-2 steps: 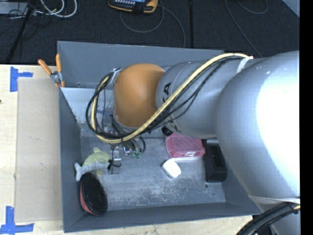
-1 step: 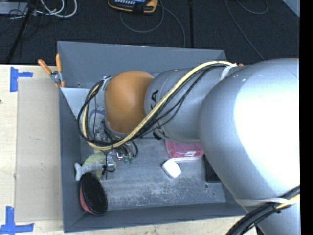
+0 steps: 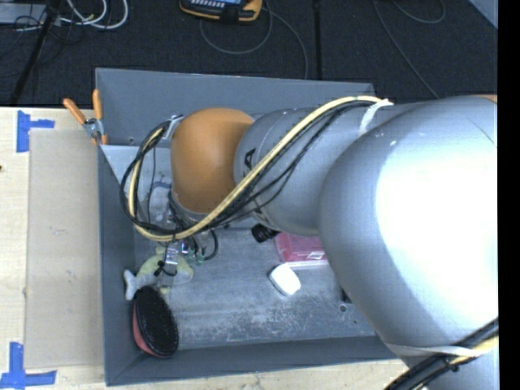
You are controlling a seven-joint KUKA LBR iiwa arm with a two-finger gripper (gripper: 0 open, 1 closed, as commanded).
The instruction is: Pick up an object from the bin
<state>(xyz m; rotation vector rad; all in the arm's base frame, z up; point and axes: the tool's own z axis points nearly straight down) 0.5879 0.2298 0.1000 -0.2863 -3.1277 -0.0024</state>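
At the pincer (image 3: 169, 260), operator, you have the arm's lowest point. It sits low over the floor of the grey bin (image 3: 244, 331), hung beneath the orange wrist cover (image 3: 207, 161), which stands directly above it and a little to its right. Your arm (image 3: 390, 218) enters from the right and lies nearly level across the bin. Its large silver links cover most of the bin's right half, and it bends downward at the wrist. Black and yellow cables (image 3: 142, 185) loop out to the left of the cover and run down toward the pincer. You cannot tell whether the pincer is apart or together, as cabling and shadow mask its tip. Just beneath and slightly left of that tip lies a pale yellow-green soft toy (image 3: 150, 273), its whitish tail end pointing left; contact between the two cannot be confirmed. Just below the toy, nearer the front wall, lies a black oval brush (image 3: 154, 323) with a red rim. Well apart to the pincer's right rest a small white block (image 3: 284, 280) and, beyond it, a pink packet (image 3: 302, 247) partly under the arm.
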